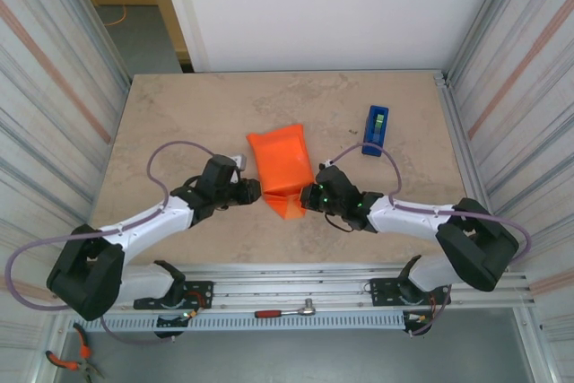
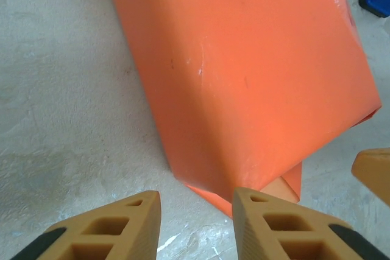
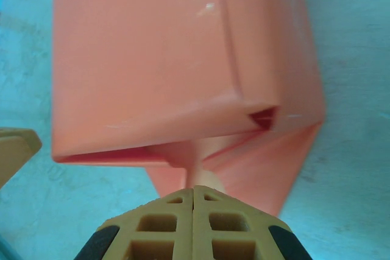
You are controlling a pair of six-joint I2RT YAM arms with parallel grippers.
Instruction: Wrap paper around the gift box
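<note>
paper (image 1: 280,166): the orange sheet is lying around the middle of the worktop (image 1: 179,114), folded up into a flat-sided parcel. It is running from far to near at a slight tilt, and its near end is narrowing into loose folded flaps (image 3: 244,156).
gift box: it is being covered by the paper on every side I can look at. The wrap is keeping a boxy shape, but the box itself is hidden.
left gripper (image 1: 256,191): it is sitting low at the near-left corner of the parcel. Its fingers (image 2: 274,229) are standing apart with bare worktop showing between them. One fingertip is overlapping the paper's bottom fold (image 2: 244,199) in the wrist view; I cannot tell whether it is touching.
right gripper (image 1: 309,196): it is sitting at the near-right corner of the parcel, facing the other gripper across the flaps. Its fingers (image 3: 237,229) are pressing flat together with no gap. A pale fold of paper is running down to their tips, but I cannot tell whether it is being pinched.
tape dispenser (image 1: 376,129): the blue body is standing toward the far right corner of the worktop, well apart from the parcel, and is carrying a green roll (image 1: 380,116) in its top.
ratchet (image 1: 287,311): it is lying on the metal rail at the near edge, between the two arm bases.
</note>
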